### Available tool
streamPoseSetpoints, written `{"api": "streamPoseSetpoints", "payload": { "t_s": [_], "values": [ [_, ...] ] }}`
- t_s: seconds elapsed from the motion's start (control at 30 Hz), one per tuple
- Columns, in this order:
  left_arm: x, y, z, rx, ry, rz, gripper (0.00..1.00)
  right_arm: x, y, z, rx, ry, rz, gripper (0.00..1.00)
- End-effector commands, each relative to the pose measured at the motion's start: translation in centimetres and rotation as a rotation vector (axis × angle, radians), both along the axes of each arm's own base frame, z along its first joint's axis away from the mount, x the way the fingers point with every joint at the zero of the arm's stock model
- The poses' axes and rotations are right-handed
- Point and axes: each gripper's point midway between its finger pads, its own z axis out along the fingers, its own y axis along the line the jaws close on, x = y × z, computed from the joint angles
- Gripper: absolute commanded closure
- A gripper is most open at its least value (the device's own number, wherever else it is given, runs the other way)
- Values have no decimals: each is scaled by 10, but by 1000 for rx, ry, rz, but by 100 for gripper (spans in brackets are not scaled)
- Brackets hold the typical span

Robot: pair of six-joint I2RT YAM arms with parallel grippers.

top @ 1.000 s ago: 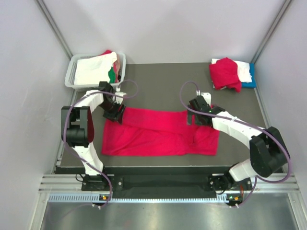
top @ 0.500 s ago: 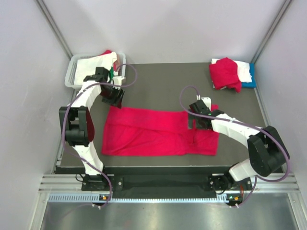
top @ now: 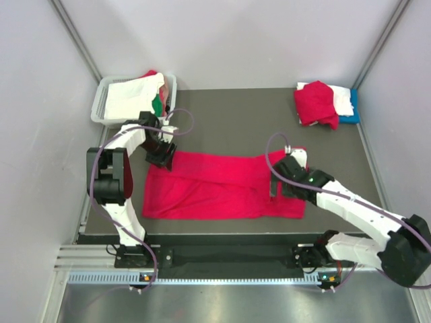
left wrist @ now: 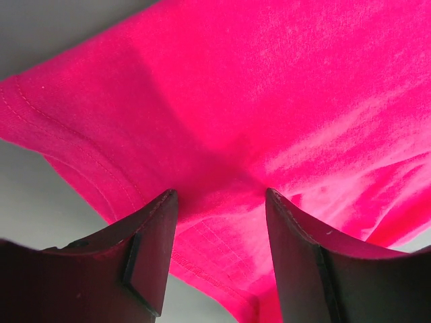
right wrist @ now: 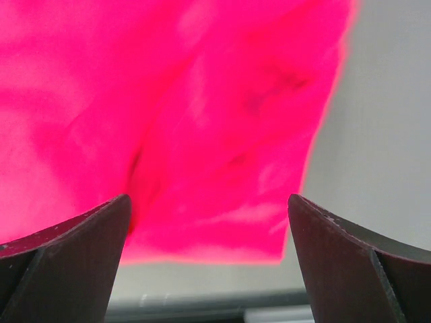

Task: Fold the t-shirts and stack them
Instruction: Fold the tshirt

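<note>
A red t-shirt (top: pixel 215 188) lies spread out flat on the dark mat (top: pixel 236 121). My left gripper (top: pixel 161 156) is at its back left corner. In the left wrist view this gripper (left wrist: pixel 219 202) is open, its fingers (left wrist: pixel 151 249) straddling the stitched hem of the red t-shirt (left wrist: pixel 269 101). My right gripper (top: pixel 275 185) hovers over the shirt's right end. Its jaws (right wrist: pixel 209 202) stand wide open above the middle of the red cloth's (right wrist: pixel 202 101) right end. At the back right, a folded red t-shirt (top: pixel 316 102) lies on top of white and blue ones (top: pixel 347 108).
A pale plastic basket (top: pixel 104 101) at the back left holds white, red and green cloth. Grey walls close in both sides and the back. The metal rail with the arm bases (top: pixel 222 256) runs along the near edge.
The left gripper went back toward the basket, then returned to the shirt's back left corner. The right gripper moved nearer along the shirt's right end, its arm swinging out to the right.
</note>
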Motion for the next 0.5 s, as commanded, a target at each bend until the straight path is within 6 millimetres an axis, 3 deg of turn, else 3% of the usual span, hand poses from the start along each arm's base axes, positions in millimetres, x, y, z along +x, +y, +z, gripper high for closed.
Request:
{"api": "streamPoseSetpoints", "payload": {
  "t_s": [0.0,0.1,0.13,0.17,0.2,0.3,0.33,0.47],
  "values": [
    [9,-6,23,-39,-81,-13,41,-37,31,10,91,67,36,0],
    [9,-8,28,-50,-95,-17,40,-26,57,36,113,7,86,0],
    [8,-8,29,-52,-94,-16,41,-18,58,36,74,-2,99,0],
    [8,-8,29,-52,-92,-15,41,-7,65,47,76,-37,105,1],
    [7,-9,32,-61,-91,-15,41,21,69,53,-10,-72,139,0],
    [6,-9,36,-56,-105,-17,41,58,65,57,-33,-111,124,0],
    [5,-9,36,-57,-104,-20,41,79,55,61,-7,-145,73,0],
    [2,-7,37,-48,-105,-24,41,121,42,53,49,-160,-1,0]
  ]
}}
